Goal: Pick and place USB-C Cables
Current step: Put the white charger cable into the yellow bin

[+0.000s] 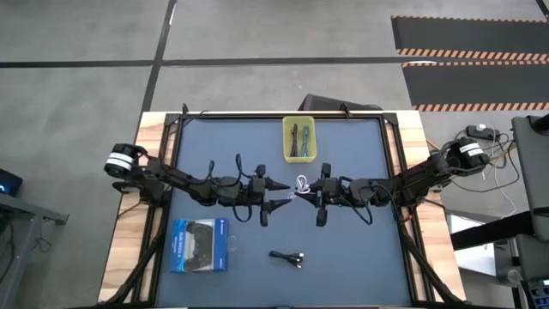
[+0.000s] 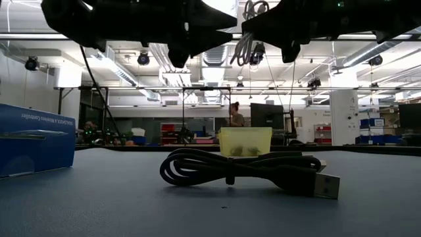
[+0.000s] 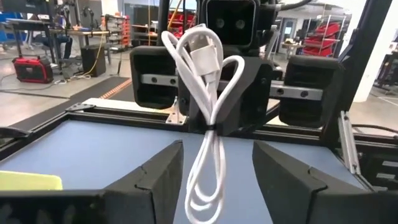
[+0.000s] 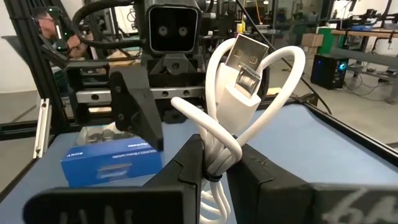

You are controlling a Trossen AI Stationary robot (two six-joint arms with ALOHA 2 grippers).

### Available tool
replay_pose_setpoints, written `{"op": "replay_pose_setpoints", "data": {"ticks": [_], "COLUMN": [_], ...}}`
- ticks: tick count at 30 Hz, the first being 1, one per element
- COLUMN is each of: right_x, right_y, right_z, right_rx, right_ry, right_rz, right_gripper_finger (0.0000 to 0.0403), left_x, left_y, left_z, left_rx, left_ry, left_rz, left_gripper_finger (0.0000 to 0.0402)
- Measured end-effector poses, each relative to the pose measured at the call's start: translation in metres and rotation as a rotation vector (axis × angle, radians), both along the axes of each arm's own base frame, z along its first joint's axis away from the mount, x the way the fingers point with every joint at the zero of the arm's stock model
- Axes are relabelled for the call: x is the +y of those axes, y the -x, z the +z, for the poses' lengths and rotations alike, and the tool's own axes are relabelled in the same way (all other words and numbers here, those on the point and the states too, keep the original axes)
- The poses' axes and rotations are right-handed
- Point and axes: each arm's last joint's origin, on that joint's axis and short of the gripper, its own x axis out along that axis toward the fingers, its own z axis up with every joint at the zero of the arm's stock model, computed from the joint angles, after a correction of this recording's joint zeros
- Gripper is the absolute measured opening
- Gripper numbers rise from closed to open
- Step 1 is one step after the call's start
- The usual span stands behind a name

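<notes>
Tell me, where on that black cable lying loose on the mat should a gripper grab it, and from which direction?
Probably from straight above, closing across the middle of the black cable, where a tie bunches its loops together. It lies flat on the table with its plug end sticking out sideways, so the bundled middle looks the thickest, steadiest part. Nothing lies close around it.
</notes>
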Motion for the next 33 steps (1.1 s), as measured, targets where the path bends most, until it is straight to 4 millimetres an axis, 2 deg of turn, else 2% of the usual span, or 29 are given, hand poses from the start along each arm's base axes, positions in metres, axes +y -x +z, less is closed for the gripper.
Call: {"op": "replay_pose_setpoints", "data": {"ticks": [6, 24, 28, 33], "right_x": [0.000, 0.000, 0.000, 0.000], "right_y": [0.000, 0.000, 0.000, 0.000], "right_z": [0.000, 0.005, 0.005, 0.005], "right_rx": [0.001, -0.037, -0.037, -0.035], "right_ry": [0.009, 0.047, 0.047, 0.053], "right_rz": [0.001, 0.005, 0.005, 0.005], "right_gripper_finger": [0.0038, 0.0038, 0.0039, 0.0060], "left_x": [0.000, 0.000, 0.000, 0.000], "left_y": [-0.013, -0.034, -0.034, -0.034], "left_z": [-0.004, -0.016, -0.016, -0.016], "left_rx": [0.006, 0.034, 0.036, 0.037], "left_ry": [-0.002, -0.007, -0.013, -0.014], "left_rz": [0.008, 0.018, 0.018, 0.019], "left_gripper_finger": [0.0180, 0.0178, 0.0154, 0.0093]}}
